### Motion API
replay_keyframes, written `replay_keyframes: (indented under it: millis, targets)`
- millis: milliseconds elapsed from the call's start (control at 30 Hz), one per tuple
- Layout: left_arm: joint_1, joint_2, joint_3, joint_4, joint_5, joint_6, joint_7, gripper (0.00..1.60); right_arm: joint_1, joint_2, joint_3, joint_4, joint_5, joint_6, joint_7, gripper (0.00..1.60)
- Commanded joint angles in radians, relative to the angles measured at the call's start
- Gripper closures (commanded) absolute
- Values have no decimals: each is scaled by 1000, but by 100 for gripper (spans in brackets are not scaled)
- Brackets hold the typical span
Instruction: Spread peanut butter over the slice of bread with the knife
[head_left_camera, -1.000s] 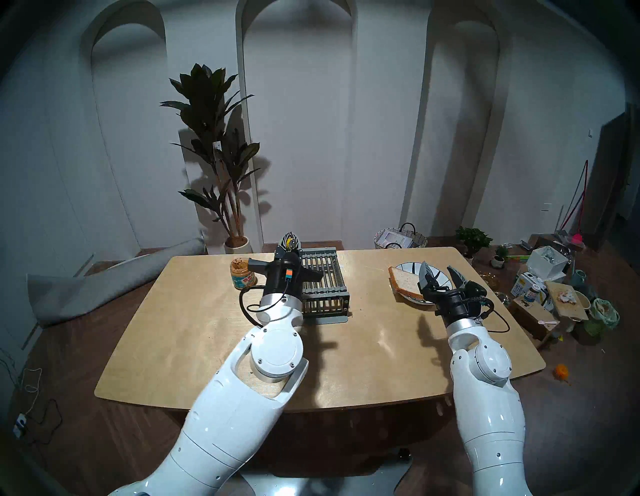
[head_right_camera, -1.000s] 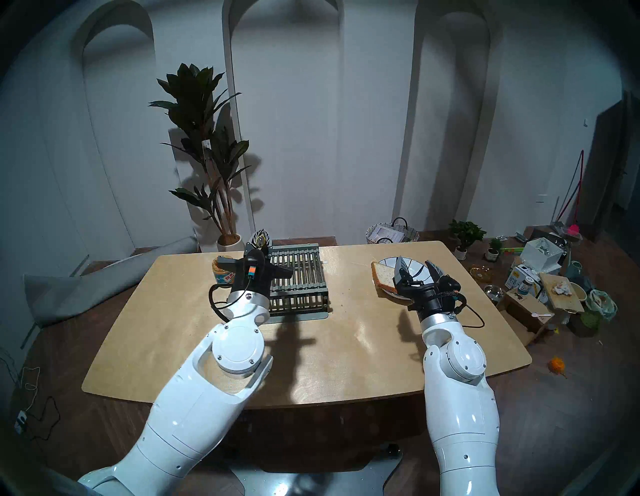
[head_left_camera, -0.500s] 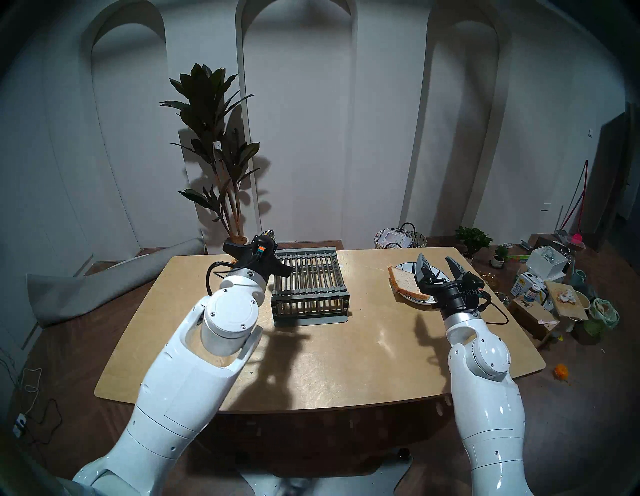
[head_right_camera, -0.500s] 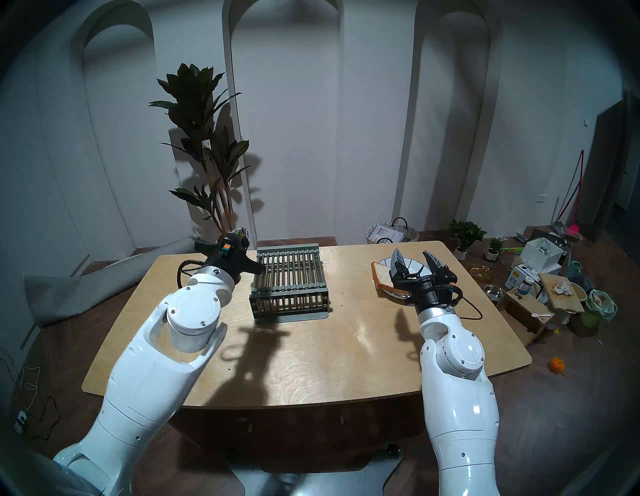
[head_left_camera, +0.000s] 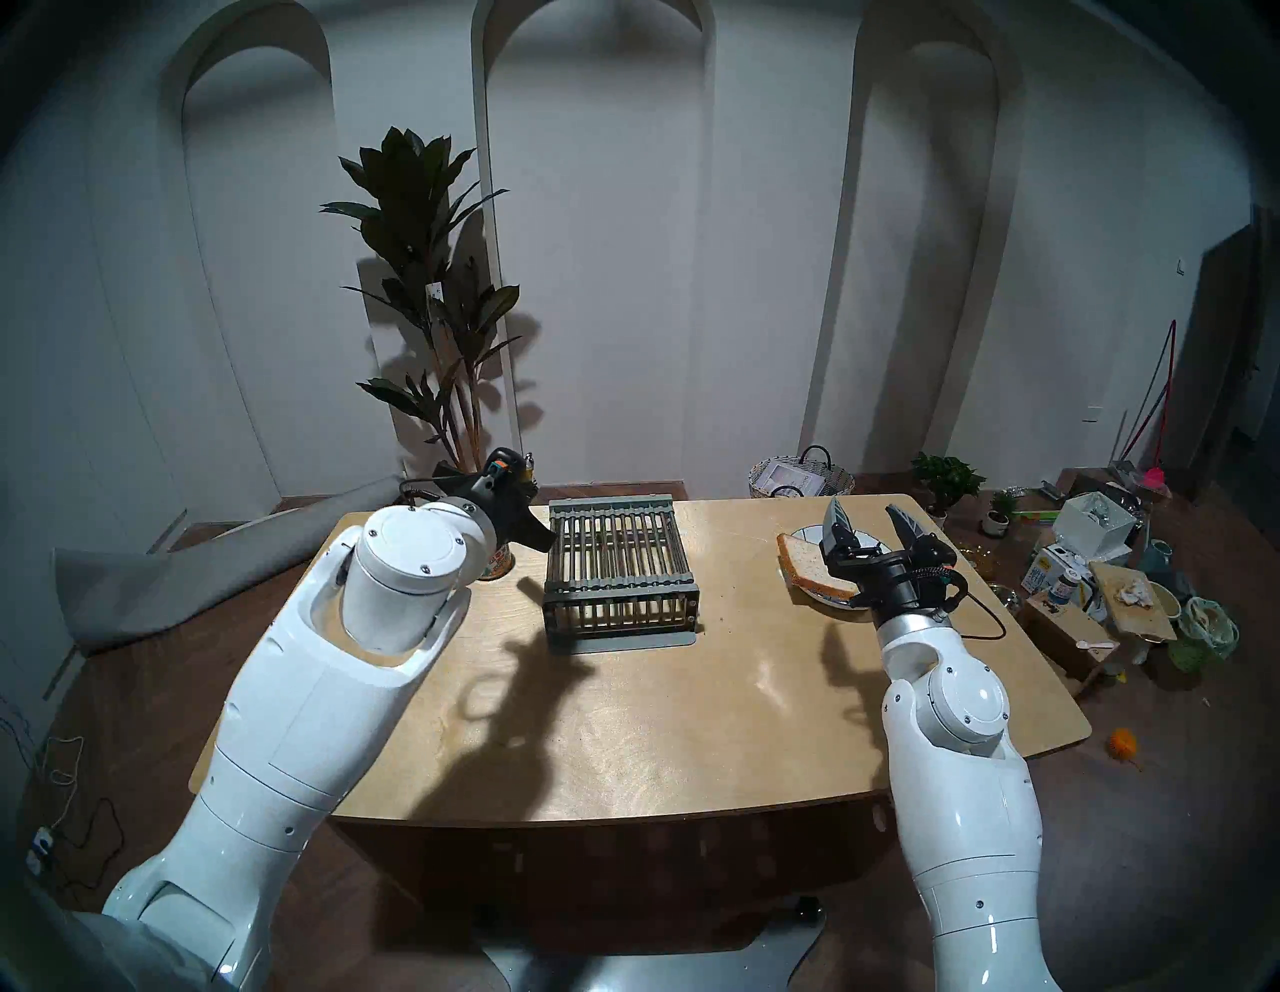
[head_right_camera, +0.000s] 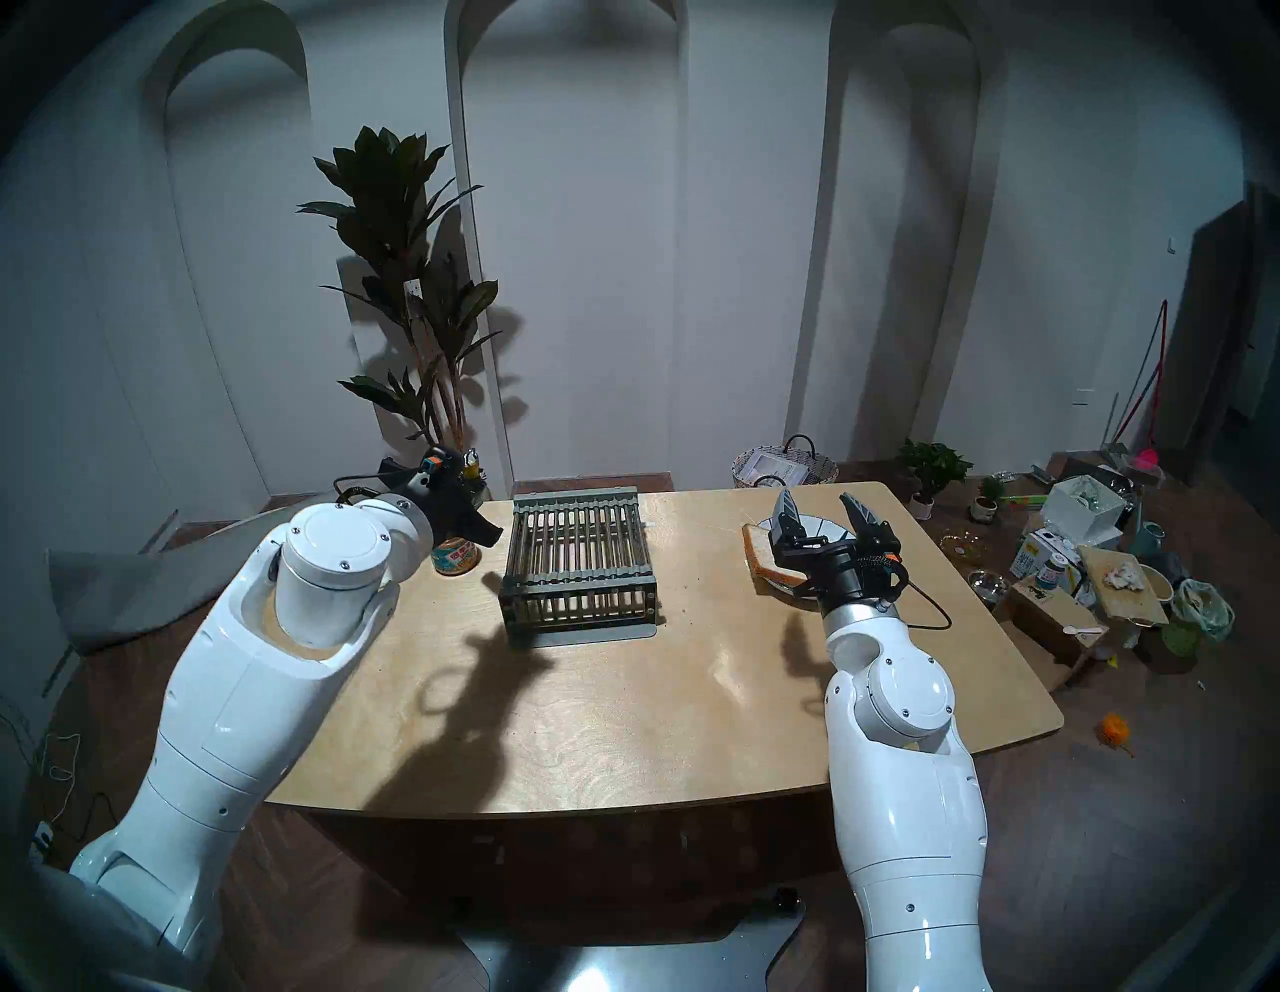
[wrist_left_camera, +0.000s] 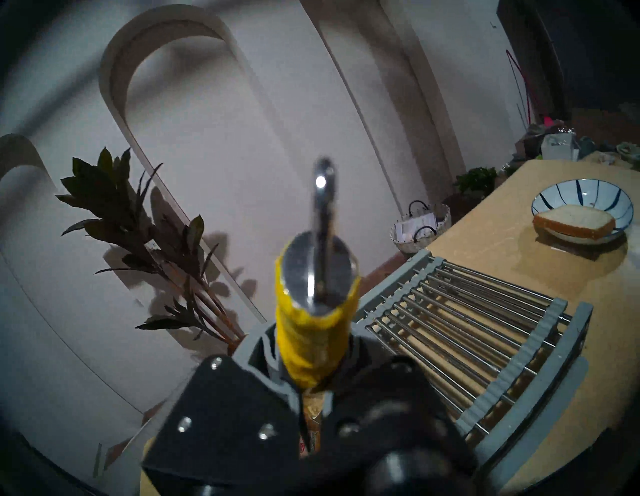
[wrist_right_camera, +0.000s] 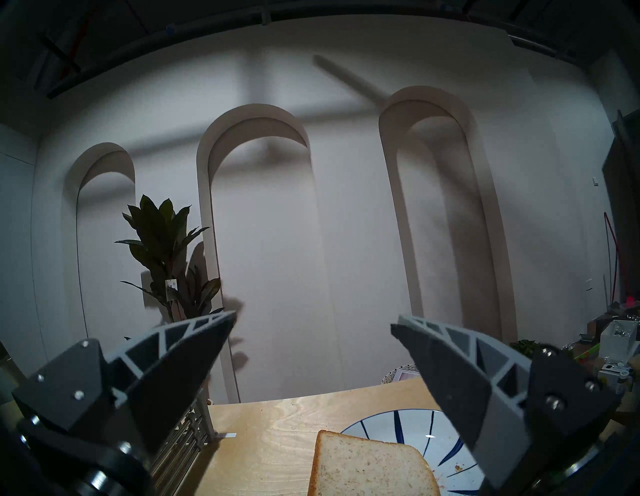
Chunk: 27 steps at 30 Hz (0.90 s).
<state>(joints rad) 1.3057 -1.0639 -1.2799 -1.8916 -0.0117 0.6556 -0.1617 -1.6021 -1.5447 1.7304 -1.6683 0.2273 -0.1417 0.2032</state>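
My left gripper (head_left_camera: 519, 485) is shut on the knife's yellow handle (wrist_left_camera: 313, 332). The knife stands upright, metal loop (wrist_left_camera: 323, 194) on top, also seen in the head view (head_right_camera: 472, 458). Its blade is hidden under the fingers. The peanut butter jar (head_left_camera: 500, 561) (head_right_camera: 456, 554) stands right below this gripper, and tan paste (wrist_left_camera: 311, 412) shows between the fingers. The slice of bread (head_left_camera: 807, 564) (wrist_right_camera: 370, 467) lies on the left part of a white blue-striped plate (head_left_camera: 812, 533) (wrist_right_camera: 415, 426). My right gripper (head_left_camera: 864, 509) (wrist_right_camera: 313, 322) is open and empty, well above the table.
A grey slatted rack (head_left_camera: 616, 561) (wrist_left_camera: 467, 329) stands on the wooden table (head_left_camera: 658, 693) between the jar and the plate. A potted plant (head_left_camera: 429, 312) and a woven basket (head_left_camera: 800, 478) stand behind the table. Clutter lies on the floor at the right.
My left arm swung left with the knife, from the rack's back left corner to over the jar, and the wrist turned. My right gripper drifted slightly left and stayed open.
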Motion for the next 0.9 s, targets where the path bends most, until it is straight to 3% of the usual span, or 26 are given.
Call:
replay_keyframes:
  millis: [0, 300, 333, 400, 867]
  targets:
    - [-119, 54, 0, -8, 16, 42, -91, 160, 0, -12, -10, -29, -12, 3, -16, 0]
    - [-176, 52, 17, 44, 94, 23, -146, 160, 0, -15, -21, -25, -20, 9, -25, 0]
    - [-224, 64, 51, 76, 93, 34, -152, 160, -1, -15, -23, -25, -20, 10, -26, 0]
    - [-205, 51, 37, 78, 128, 10, -160, 160, -1, -16, -25, -26, -22, 10, -29, 0]
    - [-321, 42, 99, 231, 174, -7, -281, 160, -8, -18, -30, -30, -26, 5, -34, 0]
